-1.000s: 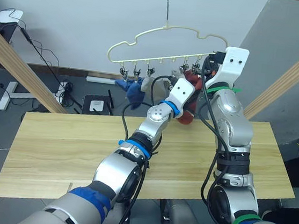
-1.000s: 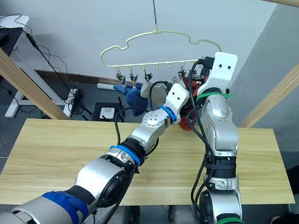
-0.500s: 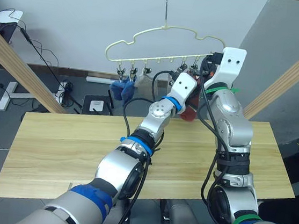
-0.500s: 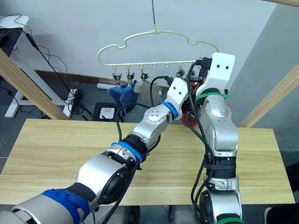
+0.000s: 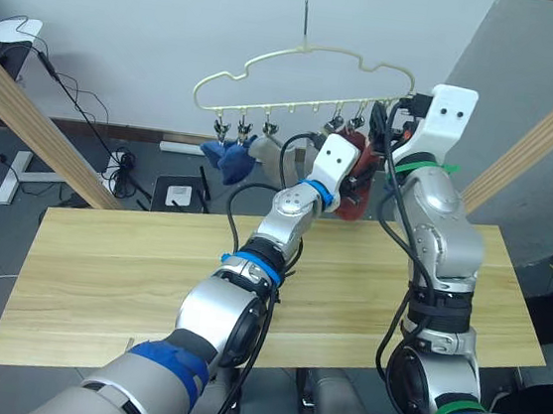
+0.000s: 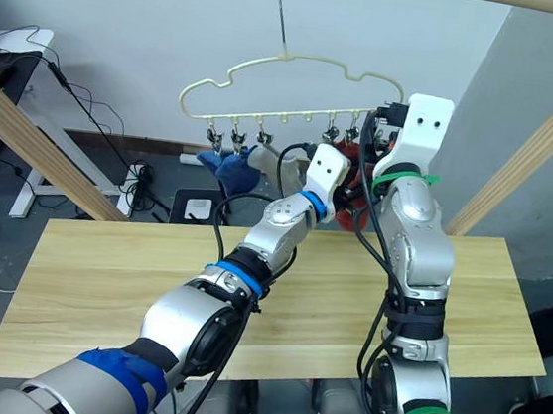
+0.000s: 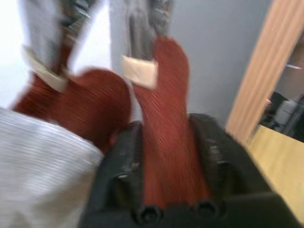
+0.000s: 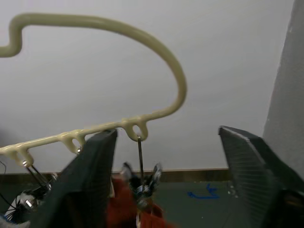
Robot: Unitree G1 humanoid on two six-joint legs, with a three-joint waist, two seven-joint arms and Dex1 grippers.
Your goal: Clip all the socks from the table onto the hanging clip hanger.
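Both arms are raised to the right end of the cream clip hanger (image 5: 300,88), where the last sock has just been hung. The left gripper (image 7: 166,142) is opening to let go of a rust-red sock (image 7: 164,118) between its two fingers, its cuff already hanging from a metal clip (image 7: 142,28). A second rust-red sock (image 7: 88,102) and a light grey sock (image 7: 42,156) hang just beside it; blue socks (image 5: 227,157) hang further left. The right gripper (image 8: 166,156), fingers spread wide and empty, brackets the end clip (image 8: 140,183), having just released it. The plank table (image 5: 100,267) lies below.
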